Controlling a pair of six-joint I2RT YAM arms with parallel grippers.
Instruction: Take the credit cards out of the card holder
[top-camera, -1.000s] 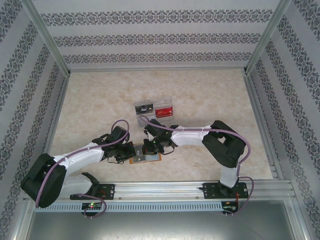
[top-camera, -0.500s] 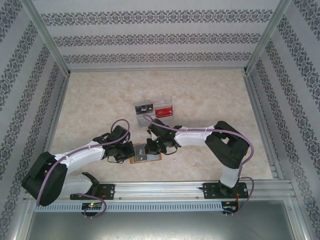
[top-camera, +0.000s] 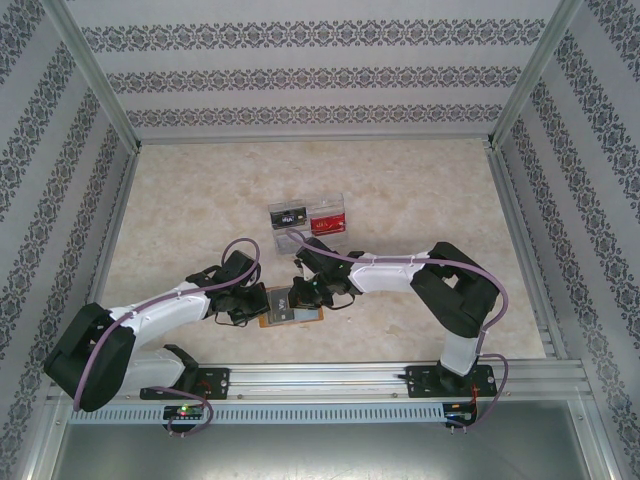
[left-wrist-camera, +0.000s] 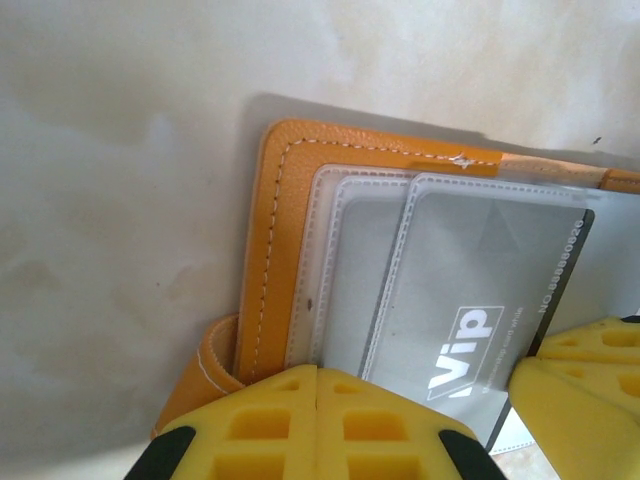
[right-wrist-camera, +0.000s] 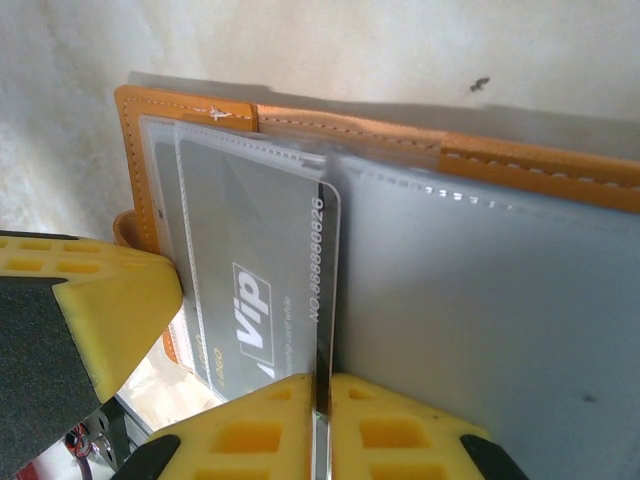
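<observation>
Flat orange-tan folding card holder (top-camera: 290, 306) lies open on the beige marbled table (top-camera: 420, 190), mid near edge. Left arm stretches low toward it, left gripper (left-wrist-camera: 317, 405) clenched, pads together on its left margin. Right arm, elbow bent, reaches leftward; right gripper (right-wrist-camera: 322, 400) is slightly open around an edge of the thin grey VIP-marked card (right-wrist-camera: 250, 270).

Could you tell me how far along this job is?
Done: a black card and a red card lie in the clear tray. In hand: the right gripper is slightly open around an edge of the grey VIP card inside the card holder, pinned by the shut left gripper. Left: pulling it free.
</observation>
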